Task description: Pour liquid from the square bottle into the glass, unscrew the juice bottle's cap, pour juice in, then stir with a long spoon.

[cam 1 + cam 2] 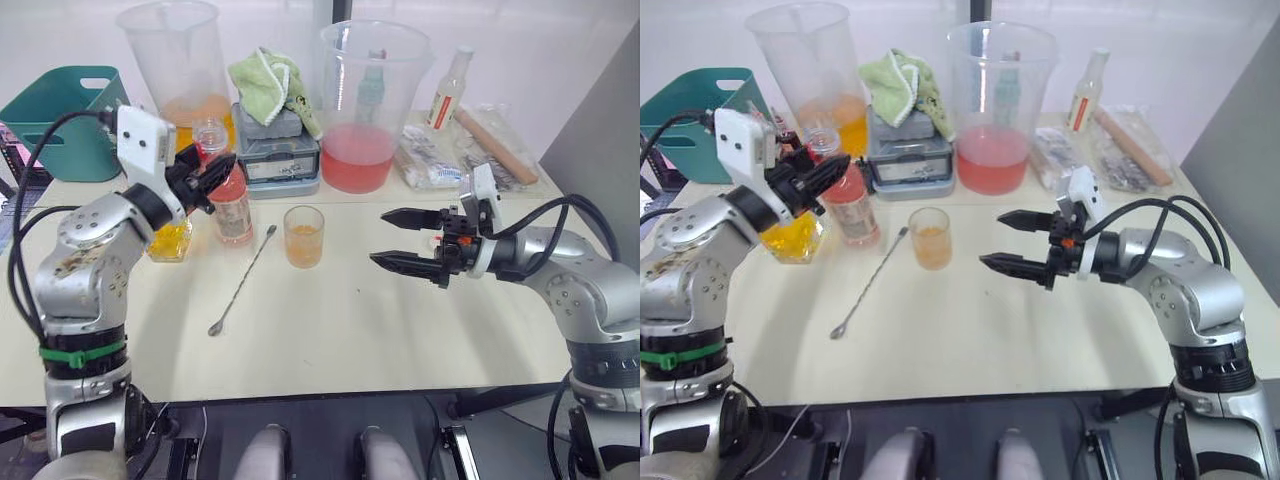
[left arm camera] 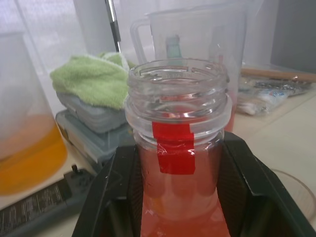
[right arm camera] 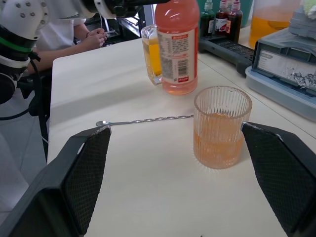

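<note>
At the left of the left eye view the square bottle [image 1: 172, 240] stands on the table [image 1: 340, 330], mostly hidden behind the left arm; thick glass, so probably heavy and slick, best taken across its flat sides. Just right of it, the left gripper [image 1: 212, 176] is clamped on the upper part of the juice bottle [image 1: 233, 212], whose mouth is open with no cap on it, as the left wrist view shows. The thin plastic will likely give under pressure, and it is nearly full, so a hold up at the stiffer shoulder seems sound for tipping. Lower centre-left, the long spoon [image 1: 244, 279] lies flat on the table, bowl toward the near edge; thin, stiff and slippery, it looks awkward to pinch off the surface. At centre, the ribbed glass [image 1: 304, 236] stands upright with a little orange liquid, light and easily knocked over. Right of centre, the right gripper [image 1: 408, 245] hovers with jaws spread wide and empty, pointing at the glass.
</note>
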Action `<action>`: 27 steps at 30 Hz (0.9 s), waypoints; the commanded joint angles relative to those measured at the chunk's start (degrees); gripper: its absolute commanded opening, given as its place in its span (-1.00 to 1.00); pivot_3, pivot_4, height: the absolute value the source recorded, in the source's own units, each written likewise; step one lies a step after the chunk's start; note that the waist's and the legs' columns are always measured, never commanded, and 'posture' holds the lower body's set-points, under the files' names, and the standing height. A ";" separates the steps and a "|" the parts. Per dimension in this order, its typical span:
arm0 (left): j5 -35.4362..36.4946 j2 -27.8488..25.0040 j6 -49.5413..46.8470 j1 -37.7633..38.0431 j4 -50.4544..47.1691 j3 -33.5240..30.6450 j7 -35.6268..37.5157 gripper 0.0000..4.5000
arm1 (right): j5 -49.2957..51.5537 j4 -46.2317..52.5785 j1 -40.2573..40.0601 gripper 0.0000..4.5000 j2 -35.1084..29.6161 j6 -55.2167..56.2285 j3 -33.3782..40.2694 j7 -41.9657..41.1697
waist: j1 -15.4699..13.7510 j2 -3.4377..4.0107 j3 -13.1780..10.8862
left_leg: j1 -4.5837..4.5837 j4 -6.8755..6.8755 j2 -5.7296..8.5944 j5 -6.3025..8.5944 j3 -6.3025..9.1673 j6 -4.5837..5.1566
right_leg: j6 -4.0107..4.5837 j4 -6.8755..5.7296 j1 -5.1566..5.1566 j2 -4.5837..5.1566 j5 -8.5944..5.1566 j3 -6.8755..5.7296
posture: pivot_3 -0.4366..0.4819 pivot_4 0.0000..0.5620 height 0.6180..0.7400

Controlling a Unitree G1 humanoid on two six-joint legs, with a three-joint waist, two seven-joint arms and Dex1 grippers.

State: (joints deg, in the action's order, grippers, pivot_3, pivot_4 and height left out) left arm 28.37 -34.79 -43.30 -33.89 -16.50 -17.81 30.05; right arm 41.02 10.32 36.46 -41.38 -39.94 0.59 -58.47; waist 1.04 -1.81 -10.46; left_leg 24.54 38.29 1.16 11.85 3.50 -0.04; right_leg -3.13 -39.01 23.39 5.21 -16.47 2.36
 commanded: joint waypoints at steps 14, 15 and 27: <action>11.52 -11.87 -7.00 22.95 -11.36 -32.29 1.42 -0.34 | -4.95 -9.58 9.50 0.99 2.31 3.50 -3.84 -11.40 | -0.28 -0.01 0.00 | -0.23 -0.18 -0.06 0.01 -0.11 -0.02 | 0.06 0.10 -0.09 0.03 0.03 0.06 | -0.05 -0.47 1.00; 11.27 -11.99 -5.99 23.87 -10.07 -33.64 1.71 -0.34 | -5.21 -9.90 9.62 0.99 2.42 3.73 -3.82 -11.67 | -0.43 -0.01 0.00 | -0.25 -0.19 -0.08 0.01 -0.10 -0.02 | 0.06 0.10 -0.10 0.03 0.04 0.04 | -0.05 -0.47 1.00; 2.66 -17.65 12.61 14.71 19.13 -27.92 3.82 -0.34 | -5.47 -7.24 9.65 0.99 3.92 2.79 -2.09 -9.11 | -0.64 -0.03 0.01 | -0.26 -0.24 -0.07 0.01 -0.08 -0.04 | 0.14 0.14 -0.09 0.07 0.08 0.00 | -0.05 -0.47 1.00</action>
State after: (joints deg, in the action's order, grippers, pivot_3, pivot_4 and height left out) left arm 31.80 -49.94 -35.31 -16.70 1.70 -45.90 33.05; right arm 34.78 0.42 45.63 -37.37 -37.16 -3.72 -68.39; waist 0.40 -1.84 -10.45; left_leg 24.29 38.04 1.08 11.86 3.43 -0.08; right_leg -2.99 -38.87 23.32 5.25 -16.39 2.35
